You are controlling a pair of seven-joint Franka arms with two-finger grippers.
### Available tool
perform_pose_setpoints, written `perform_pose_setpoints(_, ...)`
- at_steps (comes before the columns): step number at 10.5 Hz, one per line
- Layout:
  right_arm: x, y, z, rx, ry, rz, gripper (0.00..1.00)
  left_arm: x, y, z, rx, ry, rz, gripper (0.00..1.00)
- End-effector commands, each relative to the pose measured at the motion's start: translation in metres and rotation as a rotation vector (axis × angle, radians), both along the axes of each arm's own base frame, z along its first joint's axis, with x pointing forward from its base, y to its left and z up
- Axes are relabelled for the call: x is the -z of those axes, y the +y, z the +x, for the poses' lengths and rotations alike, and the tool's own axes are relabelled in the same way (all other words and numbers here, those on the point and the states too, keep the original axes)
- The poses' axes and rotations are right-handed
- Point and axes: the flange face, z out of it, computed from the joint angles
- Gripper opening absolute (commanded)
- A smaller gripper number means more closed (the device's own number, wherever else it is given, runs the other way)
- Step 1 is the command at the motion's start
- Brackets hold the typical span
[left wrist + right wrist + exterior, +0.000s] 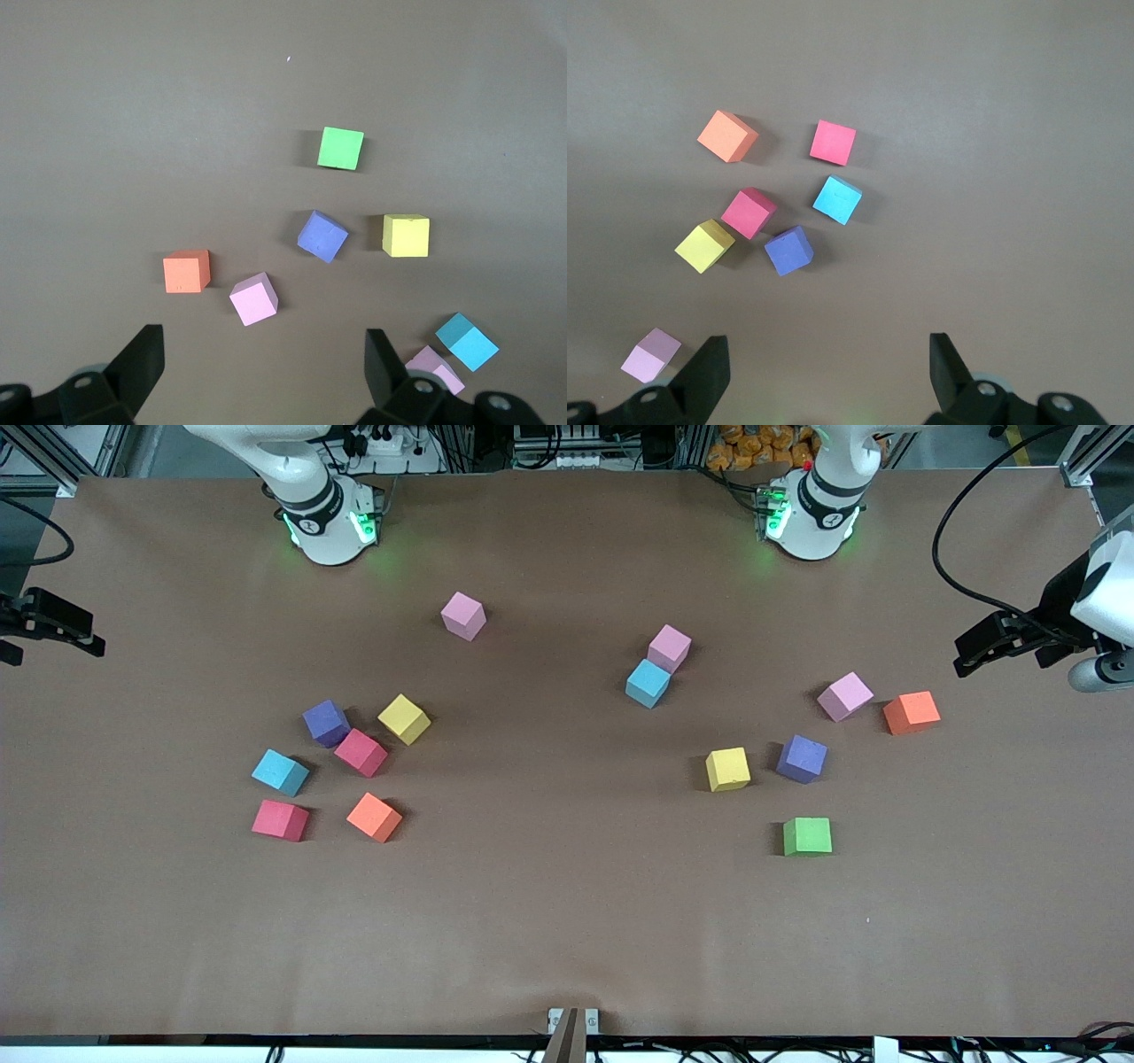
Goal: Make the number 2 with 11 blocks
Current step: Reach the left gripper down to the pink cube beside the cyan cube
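Green block [807,836] lies nearest the front camera; the other blocks [648,683] sit scattered farther off, loose, forming no digit. Left gripper [263,354] hangs open over the table [549,921] above that green block's cluster, and right gripper [828,359], also open and empty, waits over the cluster at the right arm's end.

The setting is a robotics laboratory. Two white robot arm bases [330,518] with green indicator lights are fixed along one edge of a table [567,930] covered in plain brown sheeting. Aluminium frame profiles [53,456], power strips [390,443] and loose black cables [961,531] surround the table — typical test-bench fittings, not household or shop furnishings.
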Motion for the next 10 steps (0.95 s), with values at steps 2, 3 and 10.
perform_pose_setpoints(2, -0.004, 0.000, 0.000, 0.004, 0.001, -0.003, 1.00, -0.005, 0.000, -0.002, 0.019, 0.004, -0.007, 1.00)
perform_pose_setpoints(3, -0.005, -0.001, 0.000, 0.005, 0.000, -0.004, 1.00, -0.001, 0.000, -0.001, 0.001, 0.011, -0.006, 1.00)
perform_pose_setpoints(10, -0.002, 0.004, 0.002, 0.005, 0.004, -0.002, 1.00, 0.076, -0.032, 0.007, 0.111, 0.058, -0.017, 1.00)
